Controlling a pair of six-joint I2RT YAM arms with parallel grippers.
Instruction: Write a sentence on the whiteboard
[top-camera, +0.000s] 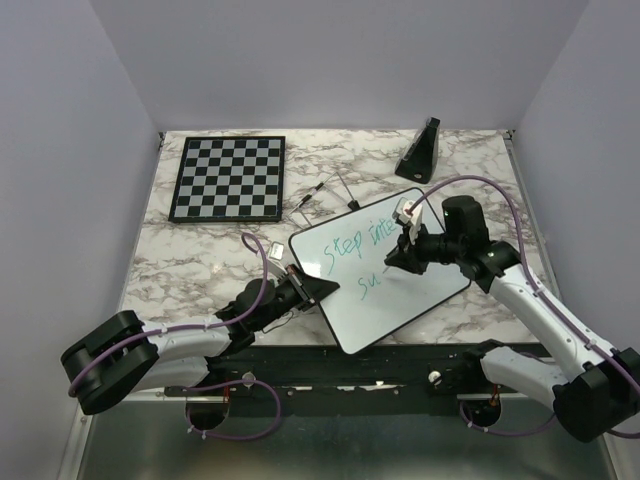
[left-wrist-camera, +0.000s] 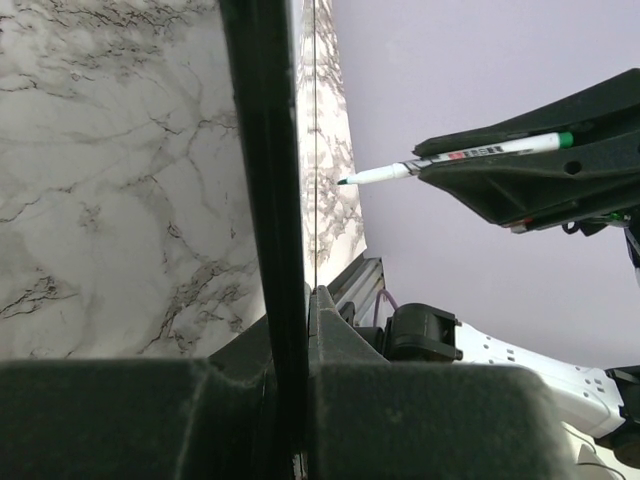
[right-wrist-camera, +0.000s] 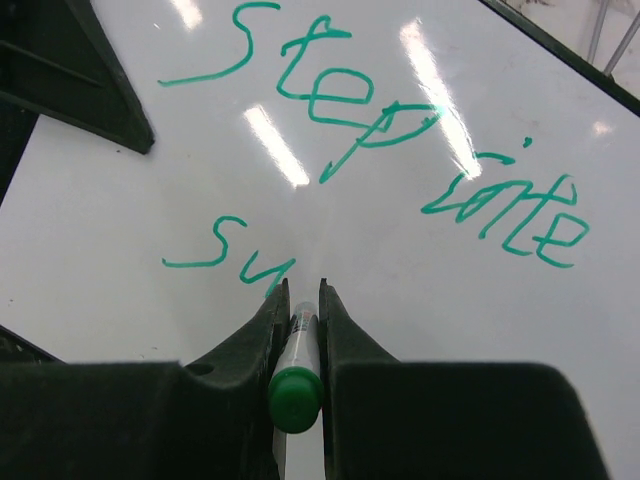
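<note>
The whiteboard (top-camera: 420, 290) lies tilted on the marble table, near the middle. Teal-green writing on it reads "Step inte" (top-camera: 345, 245) with "su" (top-camera: 371, 283) below. My left gripper (top-camera: 322, 290) is shut on the board's left rim; the left wrist view shows that black rim (left-wrist-camera: 262, 180) edge-on between the fingers (left-wrist-camera: 400, 400). My right gripper (top-camera: 398, 258) is shut on a green-capped marker (right-wrist-camera: 296, 380), its tip sticking out past the fingers, just right of the "su" (right-wrist-camera: 225, 255). The marker (left-wrist-camera: 450, 160) also shows in the left wrist view, held by the right gripper (left-wrist-camera: 415, 168).
A black-and-white chessboard (top-camera: 228, 177) lies at the back left. A black wedge-shaped object (top-camera: 420, 150) stands at the back right. A small pen-like item (top-camera: 305, 202) and thin wire legs (top-camera: 345, 188) lie behind the whiteboard. A small white piece (top-camera: 275, 250) sits left of it.
</note>
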